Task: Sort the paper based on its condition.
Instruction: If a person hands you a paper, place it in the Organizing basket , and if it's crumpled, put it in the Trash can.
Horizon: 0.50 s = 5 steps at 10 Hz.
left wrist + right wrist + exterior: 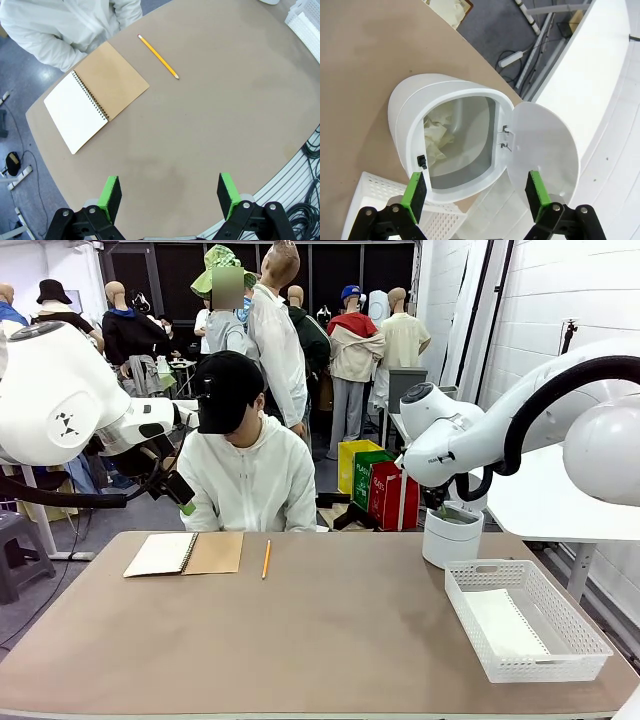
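A crumpled white paper ball [436,136] lies inside a small white bin [450,145] whose hinged lid [545,150] stands open. My right gripper [477,195] hovers open just above the bin's mouth, nothing between its green pads; the front view shows this gripper [444,507] right over the bin [451,537]. A smooth white sheet [503,625] lies flat in the white mesh basket [580,635] at the right. Raised above the table's left side, my left gripper [178,492] is open and empty, its pads [110,196] wide apart over bare tabletop.
A spiral notebook [185,553] lies open with its brown cover folded out at the far left, a yellow pencil [266,560] beside it. A person in a white hoodie [250,480] sits at the far edge. The basket's corner [370,195] lies next to the bin.
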Tool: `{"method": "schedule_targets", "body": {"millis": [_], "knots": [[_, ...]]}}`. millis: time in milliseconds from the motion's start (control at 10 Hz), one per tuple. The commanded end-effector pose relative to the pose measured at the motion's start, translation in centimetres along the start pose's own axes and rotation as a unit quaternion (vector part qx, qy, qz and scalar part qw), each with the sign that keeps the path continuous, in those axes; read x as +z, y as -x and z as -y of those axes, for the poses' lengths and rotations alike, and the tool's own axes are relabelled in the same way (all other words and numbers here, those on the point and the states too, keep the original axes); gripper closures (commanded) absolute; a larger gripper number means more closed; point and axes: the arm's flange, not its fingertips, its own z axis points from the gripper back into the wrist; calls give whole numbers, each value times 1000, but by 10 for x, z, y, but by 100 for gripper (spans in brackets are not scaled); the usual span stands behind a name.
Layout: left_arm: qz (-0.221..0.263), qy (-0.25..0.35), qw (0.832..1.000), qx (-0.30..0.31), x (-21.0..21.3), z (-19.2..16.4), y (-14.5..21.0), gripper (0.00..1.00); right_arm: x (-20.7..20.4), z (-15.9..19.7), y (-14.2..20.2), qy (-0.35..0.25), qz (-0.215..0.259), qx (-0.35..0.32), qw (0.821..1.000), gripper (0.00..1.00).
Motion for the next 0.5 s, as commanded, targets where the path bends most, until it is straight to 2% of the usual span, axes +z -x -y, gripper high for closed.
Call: {"method": "schedule_targets", "body": {"millis": [0,400], "knots": [[2,3,1000,0,1,-1,0,0,-1,0,0,-1,0,5,1000,0],[2,3,1000,0,1,-1,0,0,-1,0,0,-1,0,5,1000,0]]}}
